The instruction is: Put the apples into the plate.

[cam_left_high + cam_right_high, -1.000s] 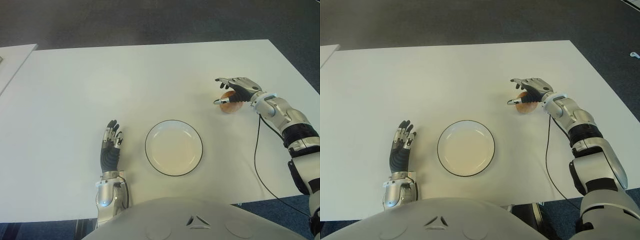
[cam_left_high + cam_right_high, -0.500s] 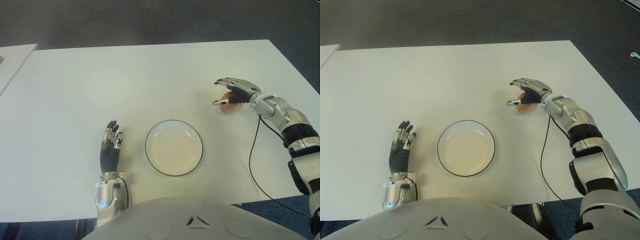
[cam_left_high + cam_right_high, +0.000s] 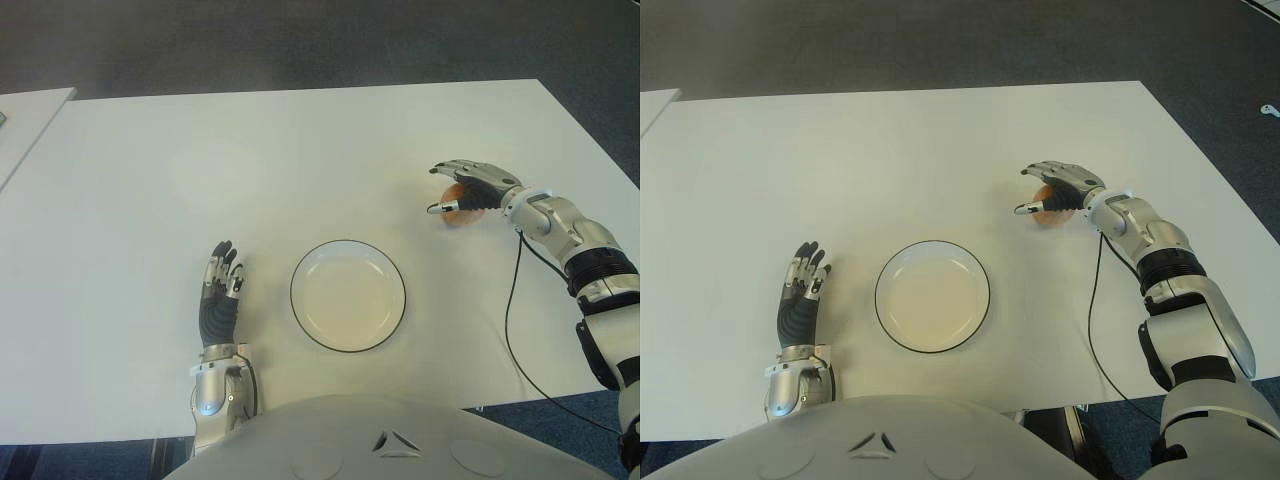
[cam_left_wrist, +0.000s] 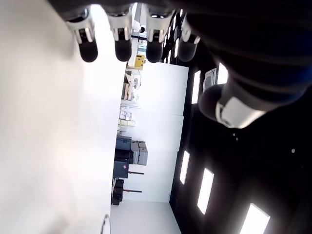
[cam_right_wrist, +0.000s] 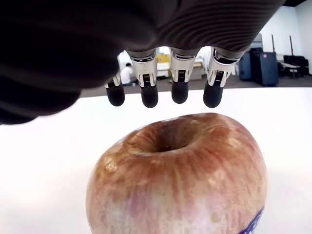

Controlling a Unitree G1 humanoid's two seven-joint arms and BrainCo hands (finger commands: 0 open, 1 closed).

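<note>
Apple (image 5: 178, 178) sits on the white table (image 3: 300, 150), far right side, directly under the right hand (image 3: 468, 186); palm arches over it, fingers (image 5: 179, 80) spread above the top w/ a visible gap in the wrist view, so not gripping, hand open. Thumb tip pokes out on the plate-ward side of the fruit in the eye views. Apple is round, stem dimple facing up, glossy skin w/ red-brown streaks over yellow, a bit of purple sticker at its lower edge. Only one apple visible. Plate (image 3: 348, 295) lies near the robot's body at table centre, well apart from the apple: round, shallow, cream inside w/ a thin dark rim, nothing in it. Left hand (image 3: 220, 295) shows just left of the plate, fingers straight and relaxed, holding nothing; can't tell if it touches the table. Both hands: ribbed black rubbery palm, metal-grey finger segments, dark rounded tips. A black cable (image 3: 515, 330) runs along the right forearm over the tabletop. Table surface matte, smooth, rectangular; dark carpet-like floor (image 3: 300, 40) beyond it.
</note>
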